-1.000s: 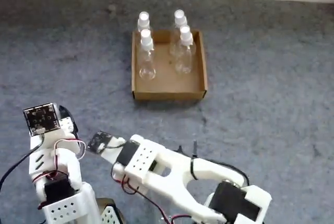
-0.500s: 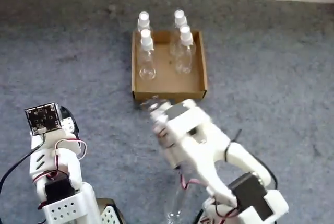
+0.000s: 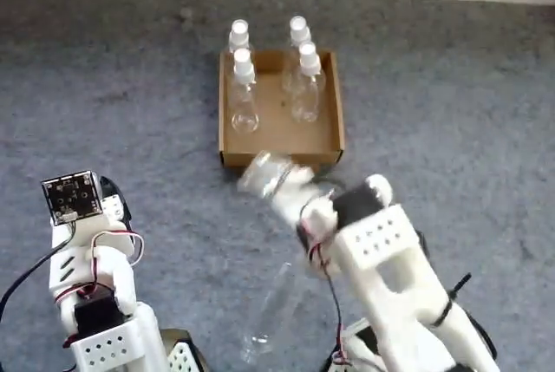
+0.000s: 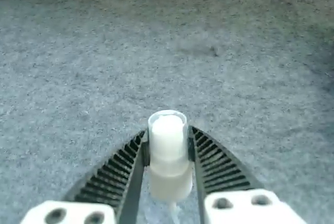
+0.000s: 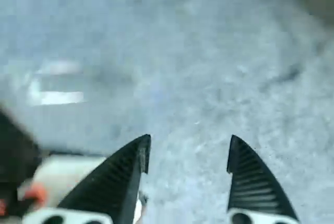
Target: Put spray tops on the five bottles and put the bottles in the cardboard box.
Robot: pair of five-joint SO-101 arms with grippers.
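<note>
- The step in hand looked like the last one: four capped bottles (image 3: pixel 244 94) stood upright in the box (image 3: pixel 338 142), and a fifth bottle (image 3: pixel 269 311) lacked its top.
- That bottle lay on its side on the grey table (image 3: pixel 451 86), close to the arms' bases and well apart from the box.
- It was clear, slim and apparently empty. Its outline was faint against the table, and I could not tell for sure which end was the neck.
- The left gripper (image 4: pixel 167 130) was closed on the white top (image 4: pixel 168 156), pinching it by the sides. The top sat upright, with what looked like a thin tube hanging below it.
- The right gripper (image 5: pixel 188 148) had its jaws spread wide with nothing between them, above bare table.
- Next, I judged, the right gripper would have to take the bottle across its body and hold it upright. The left could then thread the tube into the neck.
- A round, clear bottle lying flat would probably roll if nudged, so the grasp called for a square, centred approach.
</note>
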